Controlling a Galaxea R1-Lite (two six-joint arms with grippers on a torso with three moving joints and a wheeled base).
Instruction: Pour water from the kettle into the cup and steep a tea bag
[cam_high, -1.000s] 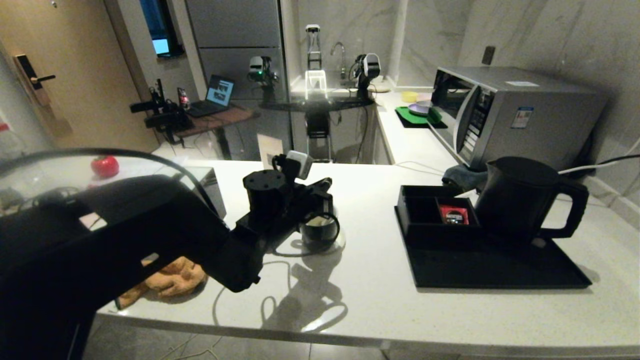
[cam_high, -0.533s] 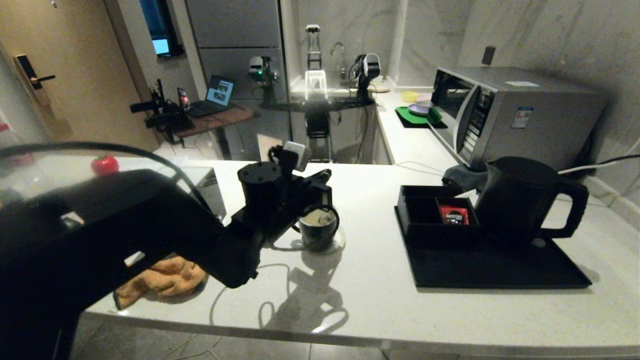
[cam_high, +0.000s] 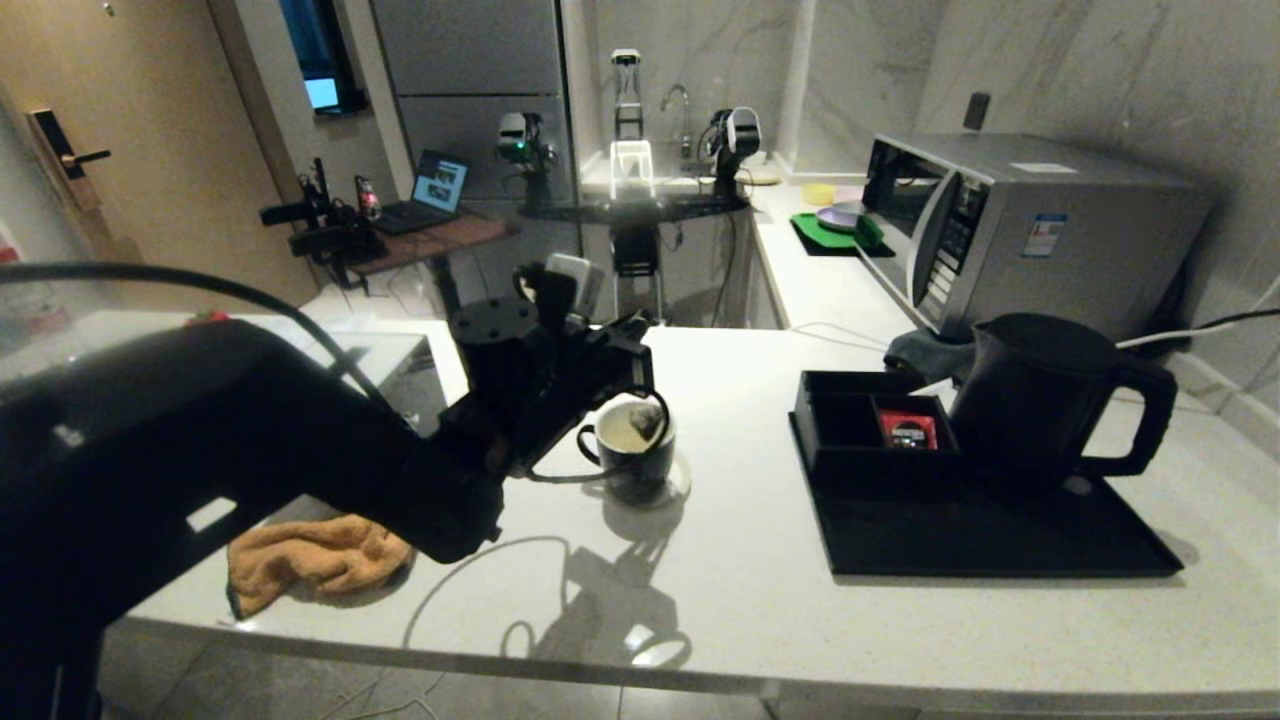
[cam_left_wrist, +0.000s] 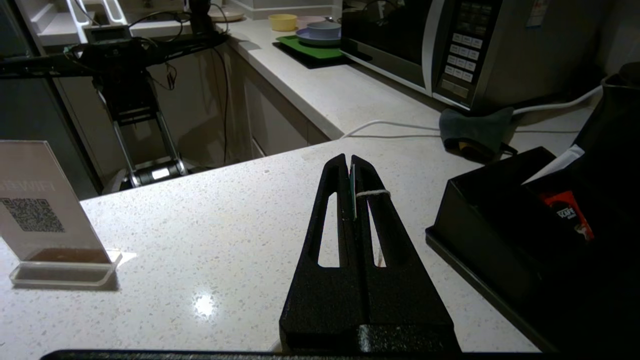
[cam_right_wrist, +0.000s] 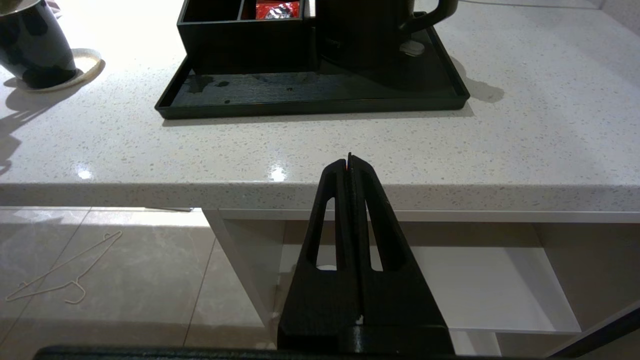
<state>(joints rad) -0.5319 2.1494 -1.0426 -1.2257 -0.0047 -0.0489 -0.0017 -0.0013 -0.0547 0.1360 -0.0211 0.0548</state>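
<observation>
Tea bag (cam_high: 643, 421), a small pale tan-olive pouch, is hanging just over the cream inside of the small black mug (cam_high: 632, 447), with its lower part dipping below the rim. We are holding it with our left gripper (cam_left_wrist: 353, 165), whose black fingers are pressed together on the thin white string (cam_left_wrist: 372, 192) and the tiny tag, seen from the left wrist camera. That gripper is hovering just beside and above the mug, on its left side in the head view.

The mug is standing on a pale round coaster (cam_high: 676, 478) near the middle of the white speckled bench (cam_high: 760, 590), well apart from the front edge. Whether water is lying in the mug we cannot tell.

The tall matte black electric kettle (cam_high: 1040, 395) is standing upright on the flat black tray (cam_high: 1000, 540) towards the bench's right end, just beside the black compartment box (cam_high: 860, 420) holding a red packet (cam_high: 908, 428).

Our right gripper (cam_right_wrist: 350, 162) is parked above and just off the bench's front edge, its fingers shut on nothing.

An orange cloth (cam_high: 310, 560) is lying near the bench's front left corner, and a silver microwave (cam_high: 1020, 225) is sitting behind the kettle.
</observation>
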